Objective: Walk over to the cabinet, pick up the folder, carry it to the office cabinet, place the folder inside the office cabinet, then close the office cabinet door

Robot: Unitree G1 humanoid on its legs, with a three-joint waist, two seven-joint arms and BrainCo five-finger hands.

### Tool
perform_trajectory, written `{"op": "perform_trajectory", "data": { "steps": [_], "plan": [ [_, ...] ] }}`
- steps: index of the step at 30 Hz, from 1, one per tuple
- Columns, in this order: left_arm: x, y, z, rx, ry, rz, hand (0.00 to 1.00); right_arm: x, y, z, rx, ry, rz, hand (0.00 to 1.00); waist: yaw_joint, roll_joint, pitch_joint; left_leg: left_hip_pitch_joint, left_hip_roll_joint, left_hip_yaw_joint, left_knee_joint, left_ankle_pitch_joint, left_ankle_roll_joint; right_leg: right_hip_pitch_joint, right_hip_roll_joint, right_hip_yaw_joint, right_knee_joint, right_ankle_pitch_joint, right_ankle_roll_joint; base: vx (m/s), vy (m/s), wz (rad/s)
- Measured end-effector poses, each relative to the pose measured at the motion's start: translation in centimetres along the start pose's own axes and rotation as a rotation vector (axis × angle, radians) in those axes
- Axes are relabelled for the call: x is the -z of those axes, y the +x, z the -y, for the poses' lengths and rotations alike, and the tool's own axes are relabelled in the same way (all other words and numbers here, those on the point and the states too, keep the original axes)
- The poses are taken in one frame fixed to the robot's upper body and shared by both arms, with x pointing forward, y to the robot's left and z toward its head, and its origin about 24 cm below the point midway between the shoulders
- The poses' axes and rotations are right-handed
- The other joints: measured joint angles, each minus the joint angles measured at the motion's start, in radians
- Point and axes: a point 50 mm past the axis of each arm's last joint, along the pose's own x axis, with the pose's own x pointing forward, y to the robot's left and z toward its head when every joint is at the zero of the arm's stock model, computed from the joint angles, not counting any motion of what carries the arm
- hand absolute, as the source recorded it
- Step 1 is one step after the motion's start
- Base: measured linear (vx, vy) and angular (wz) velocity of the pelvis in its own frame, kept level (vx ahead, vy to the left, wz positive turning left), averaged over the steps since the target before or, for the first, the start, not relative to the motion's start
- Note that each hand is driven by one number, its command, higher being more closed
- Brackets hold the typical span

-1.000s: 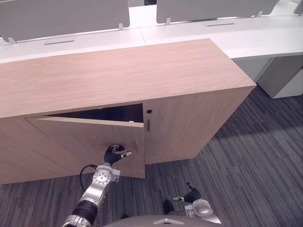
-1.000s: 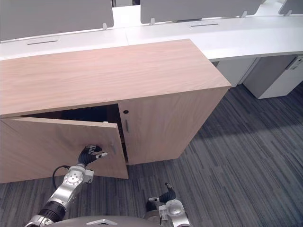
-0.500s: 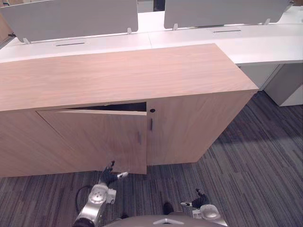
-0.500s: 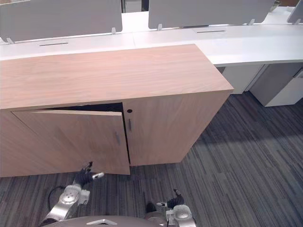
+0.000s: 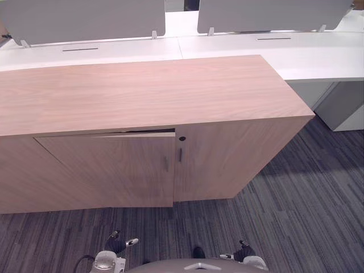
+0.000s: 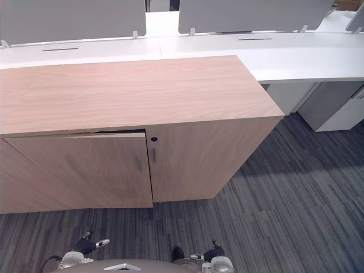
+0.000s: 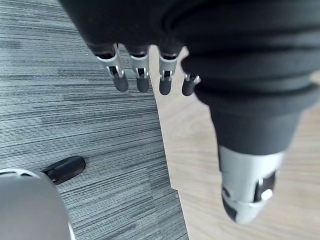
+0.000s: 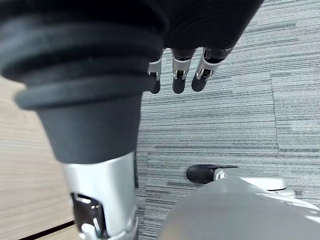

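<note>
The wooden office cabinet (image 5: 142, 91) stands in front of me with two doors. Its left door (image 5: 108, 170) is almost flush with the front, leaving a thin dark gap (image 5: 149, 132) along its top edge. The right door (image 5: 227, 159) is shut. My left hand (image 5: 118, 244) hangs low over the carpet, well clear of the door, its fingers (image 7: 141, 75) straight and holding nothing. My right hand (image 5: 245, 251) hangs low at the other side, its fingers (image 8: 180, 75) also relaxed and empty.
Grey striped carpet (image 5: 296, 216) lies in front of and to the right of the cabinet. White desks (image 5: 307, 54) with grey partition screens (image 5: 267, 14) run behind it. A white pedestal (image 5: 348, 108) stands at the far right.
The left door has swung from clearly ajar to nearly shut. My left hand has come off the door and dropped low towards me. The camera has also shifted.
</note>
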Motion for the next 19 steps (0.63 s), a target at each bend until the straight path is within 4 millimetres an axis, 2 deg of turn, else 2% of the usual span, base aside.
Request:
{"op": "perform_trajectory", "data": {
  "steps": [7,10,12,19],
  "plan": [
    [0.8,0.0,-0.5,-0.031,-0.059,-0.046,0.00,-0.2,0.1,0.0,0.003,0.014,0.002,0.00,0.018,0.000,0.004,0.027,-0.002,-0.005,0.020,-0.026,0.011,0.029,-0.004,-0.008,0.009,-0.012,-0.002,0.01,-0.004,-0.02],
    [1.6,-0.1,0.0,-0.021,-0.072,-0.081,0.00,0.3,0.0,0.1,0.005,0.016,-0.014,0.00,0.015,-0.001,0.004,0.030,-0.009,-0.029,0.017,-0.023,0.016,0.023,-0.015,-0.034,0.036,-0.039,0.001,-0.10,-0.029,0.19],
    [1.8,-0.2,-0.2,-0.030,-0.082,-0.088,0.00,0.9,-0.1,0.2,0.010,0.030,-0.036,0.00,0.021,-0.002,0.004,0.031,-0.013,-0.032,0.014,-0.019,0.017,0.019,-0.016,-0.036,0.043,-0.043,0.000,-0.09,-0.016,0.09],
    [2.4,-0.4,-0.3,-0.035,-0.086,-0.106,0.00,1.1,0.0,0.3,0.004,0.045,-0.050,0.00,0.025,-0.012,0.005,0.028,-0.022,-0.049,-0.005,-0.008,0.011,0.022,-0.026,-0.056,0.025,-0.045,0.004,-0.04,-0.008,0.07]
  ]
}}
